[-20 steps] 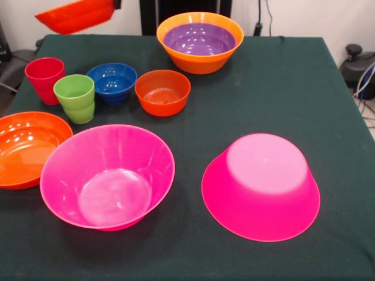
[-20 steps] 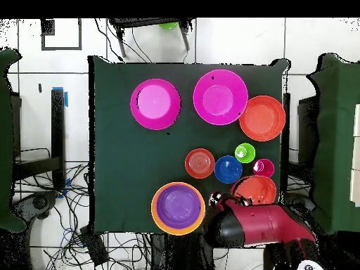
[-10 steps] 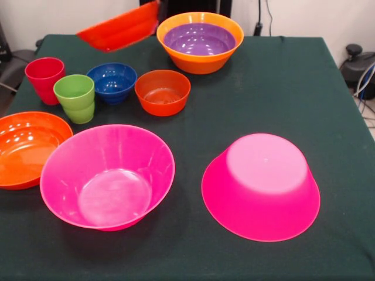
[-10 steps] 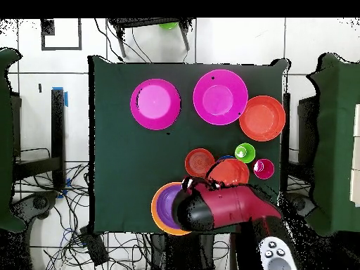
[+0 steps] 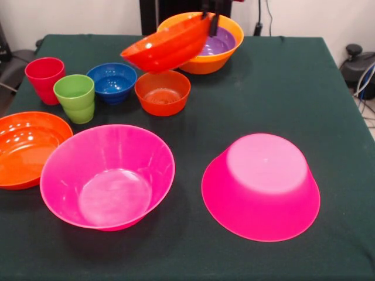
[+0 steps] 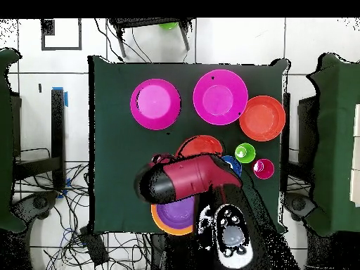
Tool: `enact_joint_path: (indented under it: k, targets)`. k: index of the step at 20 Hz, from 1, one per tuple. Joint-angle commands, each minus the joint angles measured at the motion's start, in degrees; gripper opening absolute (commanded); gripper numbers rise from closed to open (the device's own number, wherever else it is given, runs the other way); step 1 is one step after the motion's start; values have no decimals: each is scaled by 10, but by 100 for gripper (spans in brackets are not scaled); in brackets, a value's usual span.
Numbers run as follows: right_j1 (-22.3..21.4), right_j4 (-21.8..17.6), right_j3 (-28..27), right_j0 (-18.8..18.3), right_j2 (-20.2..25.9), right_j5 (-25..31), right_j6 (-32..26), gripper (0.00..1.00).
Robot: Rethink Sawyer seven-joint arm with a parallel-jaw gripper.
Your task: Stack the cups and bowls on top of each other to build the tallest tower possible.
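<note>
While it hangs tilted in the air above the small glossy red-orange plastic bowl (image 5: 162, 92), the shallow round red-orange plastic bowl (image 5: 167, 44) is pinched at its far rim by the tool (image 5: 210, 17), whose dark fingers clamp that rim at the top of the front view. Just behind it sits the large orange plastic bowl (image 5: 225, 51) with the medium purple bowl (image 5: 218, 42) nested inside. On the dark green cloth-covered surface (image 5: 263, 88), the small deep blue bowl (image 5: 112, 81) stands left of the small red-orange one, with the lime green plastic tumbler (image 5: 75, 98) and the red plastic tumbler (image 5: 44, 78) further left, all upright. Near the front, a large translucent hot pink bowl (image 5: 108, 175) stands open-side up, a second shallow red-orange bowl (image 5: 23, 147) touching its left side. The upturned hot pink bowl (image 5: 261, 185) lies to the right, flat base up, bare. From overhead, the rounded red and black arm (image 6: 186, 179) covers the bowls beneath it.
</note>
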Motion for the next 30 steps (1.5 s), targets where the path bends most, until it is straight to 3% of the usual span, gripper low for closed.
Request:
enact_joint_path:
  k: [1, 6, 13, 18, 25, 30]
  targets:
    - [61, 28, -152, 56, 10, 82, 59, 0]
    - [84, 26, -204, 100, -7, 69, 78, 0]
    - [139, 33, -296, 172, -39, 103, 103, 0]
    - [179, 45, -344, 198, -57, 109, 94, 0]
    - [245, 52, -391, 234, -94, 66, 120, 0]
    - [263, 53, -410, 253, -128, 63, 113, 0]
